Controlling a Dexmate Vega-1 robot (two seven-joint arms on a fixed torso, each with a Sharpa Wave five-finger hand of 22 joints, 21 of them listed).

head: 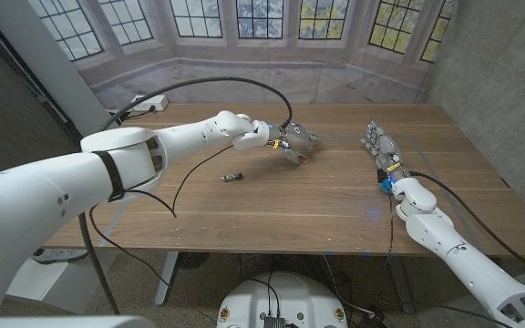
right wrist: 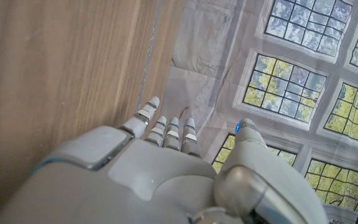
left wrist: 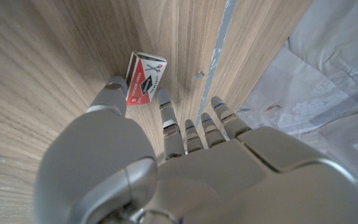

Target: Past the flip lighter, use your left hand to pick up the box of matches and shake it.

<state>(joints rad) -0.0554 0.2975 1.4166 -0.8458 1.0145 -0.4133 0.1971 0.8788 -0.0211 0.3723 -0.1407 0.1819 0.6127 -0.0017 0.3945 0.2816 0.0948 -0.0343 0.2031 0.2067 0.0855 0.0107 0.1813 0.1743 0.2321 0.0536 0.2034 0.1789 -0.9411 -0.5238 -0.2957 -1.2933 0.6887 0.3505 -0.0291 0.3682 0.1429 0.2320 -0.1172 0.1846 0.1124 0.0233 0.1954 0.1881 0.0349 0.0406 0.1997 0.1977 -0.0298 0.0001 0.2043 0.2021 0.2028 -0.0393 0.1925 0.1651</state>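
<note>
Matchbox [left wrist: 145, 78] lies on the desk [head: 335, 196] near its middle, beyond the lighter [head: 232, 176], and we judge pickup unfinished: our left hand [head: 296, 142] hovers, fingers [left wrist: 168, 118] spread, thumb beside it.

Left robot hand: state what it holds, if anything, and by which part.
Nothing held yet. The left robot hand is open; its fingers reach the near end of the matchbox lying on the table.
</note>
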